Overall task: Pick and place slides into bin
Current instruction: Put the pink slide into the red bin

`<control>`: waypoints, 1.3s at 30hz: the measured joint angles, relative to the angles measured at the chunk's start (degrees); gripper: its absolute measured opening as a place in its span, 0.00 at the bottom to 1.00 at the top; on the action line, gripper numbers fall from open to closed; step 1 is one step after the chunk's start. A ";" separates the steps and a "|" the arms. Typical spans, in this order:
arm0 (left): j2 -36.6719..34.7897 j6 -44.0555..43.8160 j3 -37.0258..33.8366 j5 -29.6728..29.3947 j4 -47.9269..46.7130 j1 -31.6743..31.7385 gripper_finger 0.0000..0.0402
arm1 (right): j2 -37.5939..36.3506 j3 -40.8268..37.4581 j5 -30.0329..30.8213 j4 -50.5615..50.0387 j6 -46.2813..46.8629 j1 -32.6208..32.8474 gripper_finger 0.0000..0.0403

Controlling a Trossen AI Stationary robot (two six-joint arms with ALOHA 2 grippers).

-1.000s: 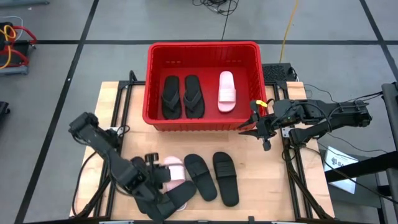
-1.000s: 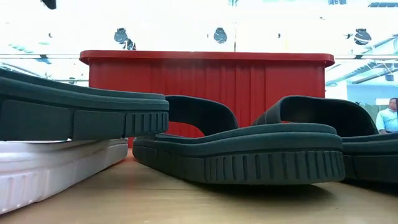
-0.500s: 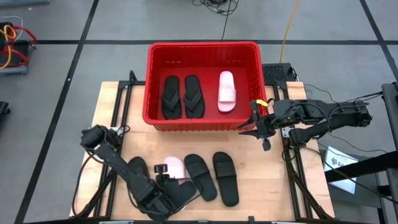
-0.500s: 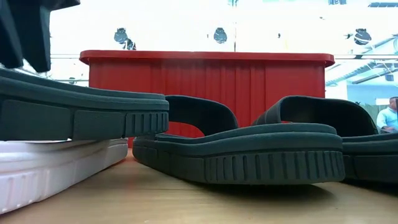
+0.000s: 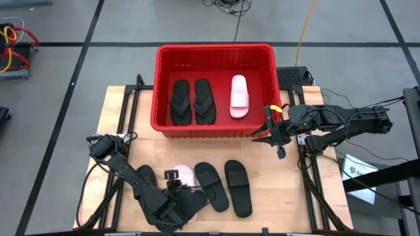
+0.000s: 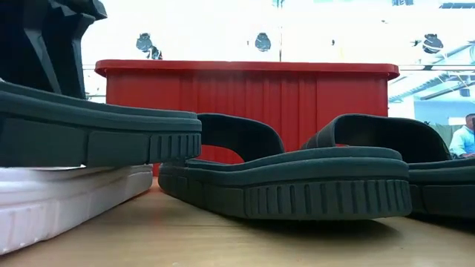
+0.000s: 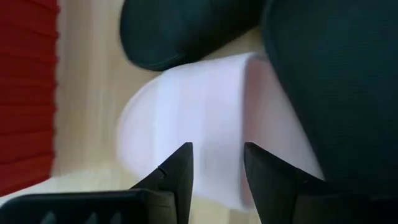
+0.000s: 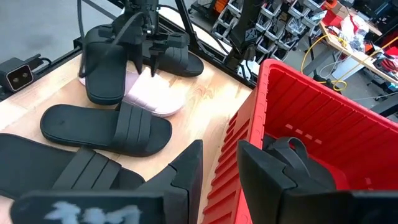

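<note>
Our left gripper point(image 5: 172, 185) hovers with fingers apart over the pale pink foam slide point(image 7: 205, 124) on the table (three sandals already lie in the ribbed red plastic bin point(image 5: 213, 50)), leaving several black ones.

High view: straight down over the whole table point(image 5: 131, 118), both arms and the bin point(image 5: 213, 52). Low view: level at tabletop, very close to the slides point(image 6: 297, 178), facing the bin's ribbed wall and the room behind. Left wrist: pressed close above the pink slide point(image 7: 199, 124). Right wrist: beside the bin, looking back across the table toward those same slides.
</note>
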 joint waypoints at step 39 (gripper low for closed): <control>-0.11 -1.54 -5.05 0.01 -1.26 2.31 0.03 | 0.00 -0.02 0.04 0.44 -1.60 -0.01 0.22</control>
